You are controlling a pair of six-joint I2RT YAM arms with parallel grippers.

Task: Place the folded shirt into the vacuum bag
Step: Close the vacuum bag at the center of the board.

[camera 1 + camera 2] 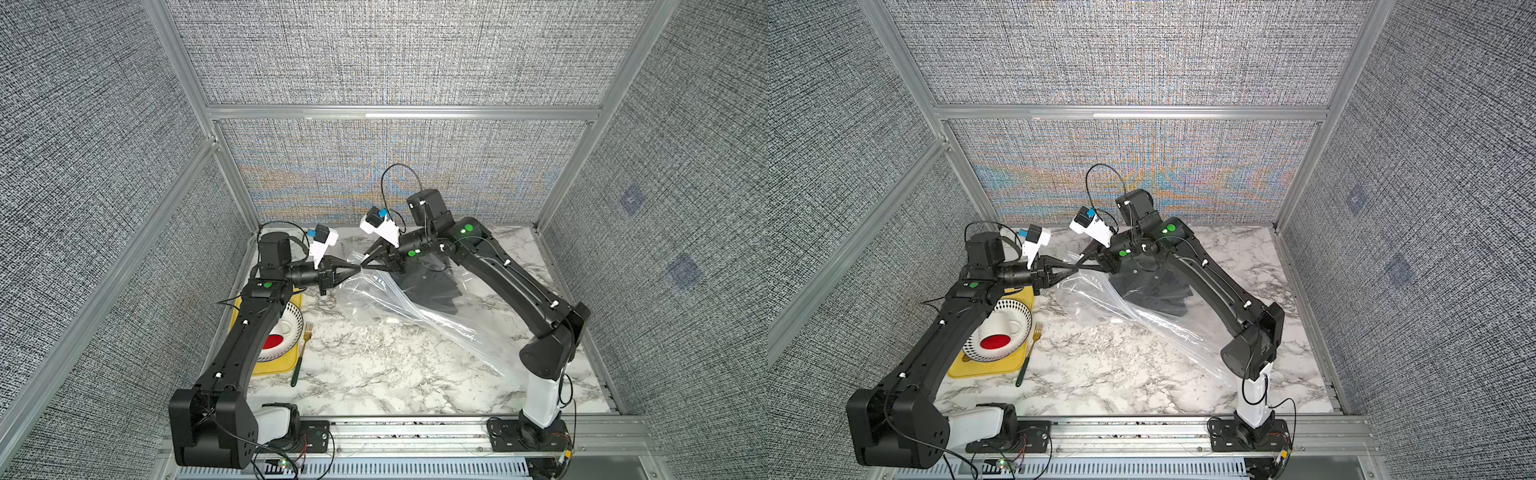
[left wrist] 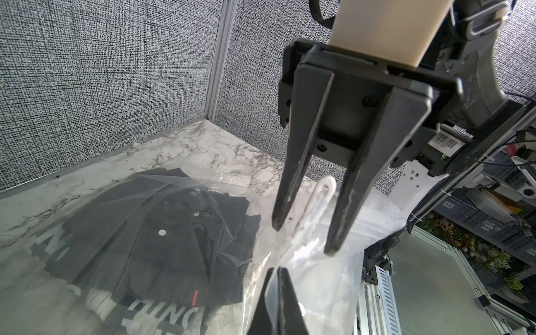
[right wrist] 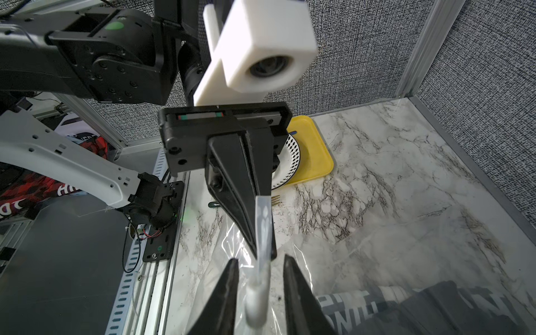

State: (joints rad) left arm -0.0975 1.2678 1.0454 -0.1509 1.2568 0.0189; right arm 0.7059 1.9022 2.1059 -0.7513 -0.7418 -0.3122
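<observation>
The left gripper (image 3: 263,253) pinches the vacuum bag (image 1: 419,320) at its white top edge. The right gripper (image 2: 304,229) has its fingers spread around the white slider (image 2: 324,188). The black folded shirt (image 2: 162,232) shows through the bag's plastic on the marble table (image 1: 374,374), and the bag's big grey lettering is too broken up to read.

Pinching the lifted edge of the vacuum bag (image 1: 415,320) with the left claw (image 1: 358,269), jaws pressed together. Holding the right claw (image 2: 306,237) nose to nose with it, jaws parted, straddling that same edge, both wrists raised above the bag.
</observation>
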